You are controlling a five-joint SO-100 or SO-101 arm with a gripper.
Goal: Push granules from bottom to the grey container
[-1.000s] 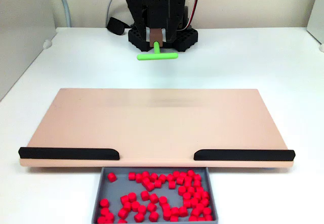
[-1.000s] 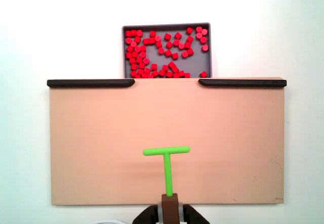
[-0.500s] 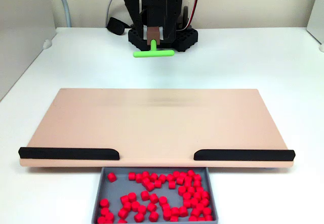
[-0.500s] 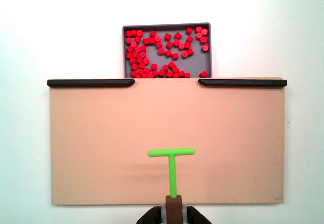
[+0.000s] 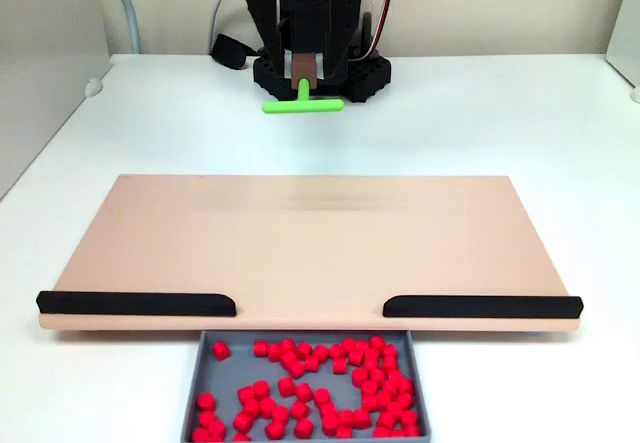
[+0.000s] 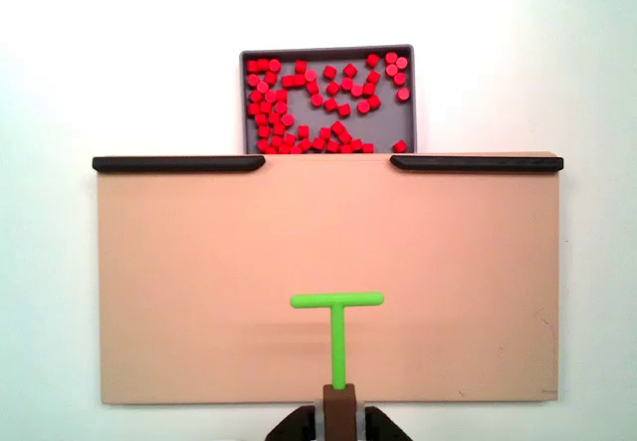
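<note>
Several red granules lie inside the grey container, which butts against the tan board's edge at the gap between its black strips. No granules show on the board. My gripper is shut on the brown handle block of the green T-shaped tool. In the top-down fixed view the tool's bar hovers over the board's lower middle, far from the container.
Two black strips line the board's edge on either side of the container. The arm's black base stands behind the board on the white table, with a dark cable to its left.
Over the last second the tool drew back a little toward the arm's base and shifted slightly sideways; in the last half second it has barely moved. The granules are unchanged.
</note>
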